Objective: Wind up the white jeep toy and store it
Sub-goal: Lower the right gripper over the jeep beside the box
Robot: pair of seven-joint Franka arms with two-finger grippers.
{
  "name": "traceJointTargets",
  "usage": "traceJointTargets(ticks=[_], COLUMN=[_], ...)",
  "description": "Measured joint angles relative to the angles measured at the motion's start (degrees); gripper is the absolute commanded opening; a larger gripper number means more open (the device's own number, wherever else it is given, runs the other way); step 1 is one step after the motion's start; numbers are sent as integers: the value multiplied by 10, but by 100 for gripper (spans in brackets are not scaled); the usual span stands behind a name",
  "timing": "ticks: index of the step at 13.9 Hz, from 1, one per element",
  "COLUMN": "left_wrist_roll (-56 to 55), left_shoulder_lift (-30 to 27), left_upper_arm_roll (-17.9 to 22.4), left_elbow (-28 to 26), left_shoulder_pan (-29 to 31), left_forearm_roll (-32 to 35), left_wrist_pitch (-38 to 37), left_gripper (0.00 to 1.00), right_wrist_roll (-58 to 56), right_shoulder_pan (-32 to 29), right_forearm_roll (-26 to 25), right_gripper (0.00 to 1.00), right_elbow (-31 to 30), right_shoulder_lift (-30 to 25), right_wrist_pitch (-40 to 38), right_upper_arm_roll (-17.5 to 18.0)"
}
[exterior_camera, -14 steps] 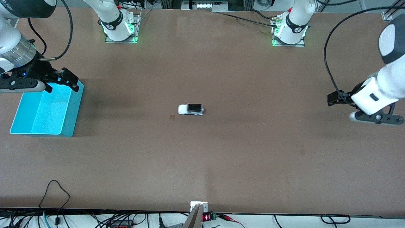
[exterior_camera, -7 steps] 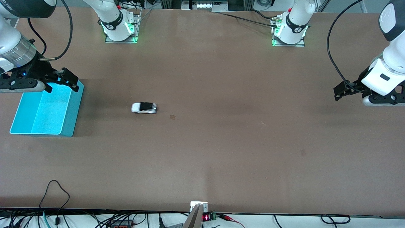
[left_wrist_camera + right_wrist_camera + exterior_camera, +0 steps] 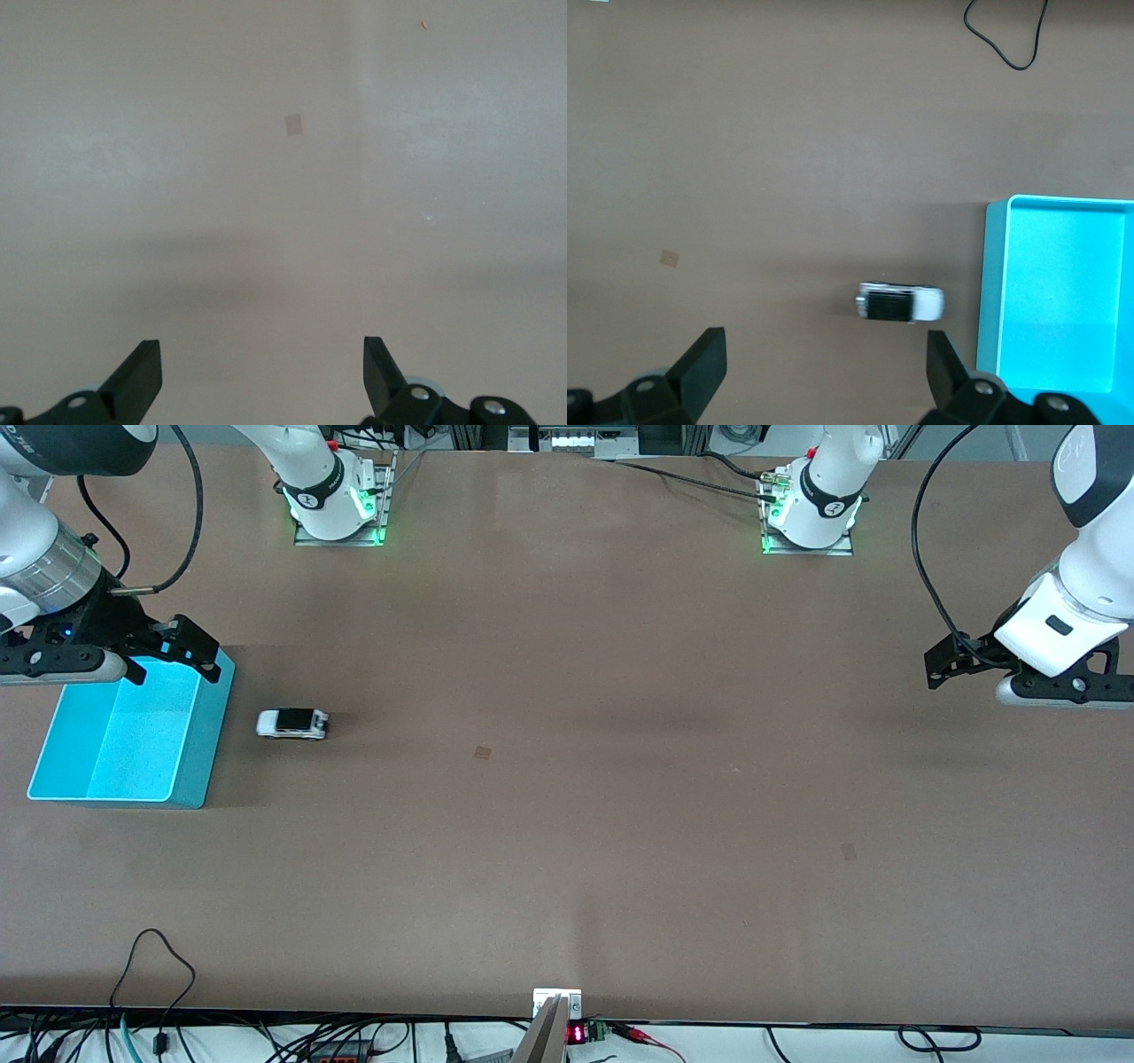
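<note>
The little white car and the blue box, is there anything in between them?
No. In the front view only bare brown table lies between the white jeep toy and the blue bin. The right wrist view shows the same gap.

1. The white jeep toy (image 3: pixel 292 724) stands alone on the table (image 3: pixel 620 850), open from above and along both its long sides.
2. The blue bin (image 3: pixel 124 731) stands near the jeep toward the right arm's end, leaving only a narrow gap.
3. The right hand (image 3: pixel 173 657), fingers apart, hangs over the bin's rim.
4. The left hand (image 3: pixel 961 669), also spread, hangs over bare table.
</note>
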Motion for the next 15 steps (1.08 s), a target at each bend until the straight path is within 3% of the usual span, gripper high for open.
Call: traceJointTargets(ticks=[8,11,15], left_wrist_roll=[1,2,4], left_shoulder_lift=[-2,-2,-2], left_upper_arm_roll=[-3,-3,-3], left_elbow=[1,1,1], left_shoulder_pan=[0,0,0], left_forearm_roll=[0,0,0], left_wrist_pitch=[-9,-10,-12], left_gripper=[100,100,100], right_wrist_roll=[-17,-117,-292], right_shoulder_pan=[0,0,0], right_forearm_roll=[-1,-1,-1], right_gripper=[100,100,100], right_elbow=[-1,-4,-36], right_shoulder_lift=[3,11,21], right_wrist_pitch=[-24,-69,-73], right_upper_arm_roll=[0,0,0])
